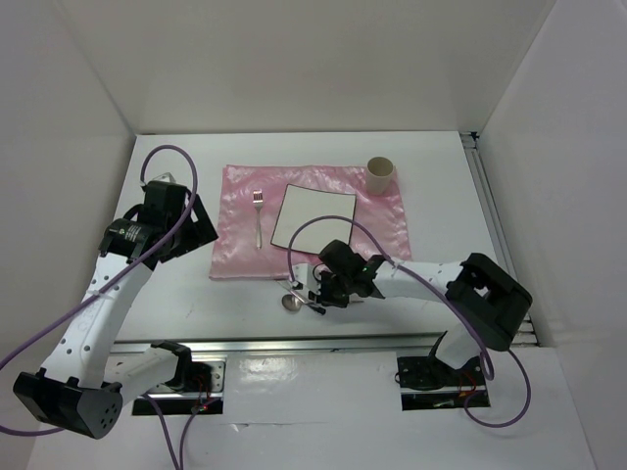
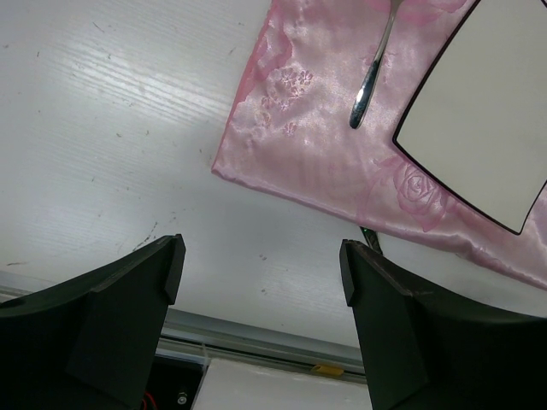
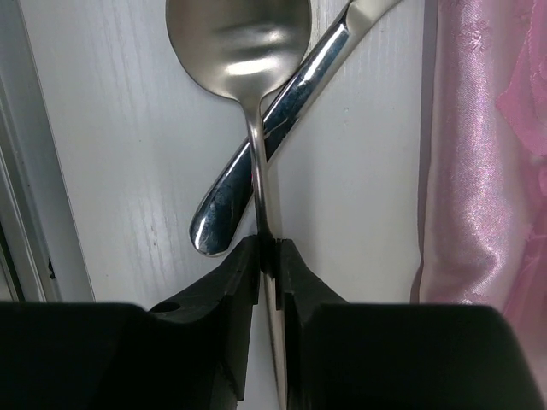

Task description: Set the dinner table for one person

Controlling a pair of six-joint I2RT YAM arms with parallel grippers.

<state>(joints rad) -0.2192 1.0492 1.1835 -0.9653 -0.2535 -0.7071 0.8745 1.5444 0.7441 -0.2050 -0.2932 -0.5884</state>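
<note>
- Clamps jaws of right gripper point(image 3: 267, 248) on thin handle of spoon point(image 3: 239, 43), by front edge of dinner table point(image 1: 245, 302)
- Holds jaws of left gripper point(image 2: 261, 249) wide apart, empty, over tabletop's left side
- Reads as rigid, slick surface; suits lifting stiff, light spoon mid-handle, off crossing utensil point(image 3: 299, 94)
</note>
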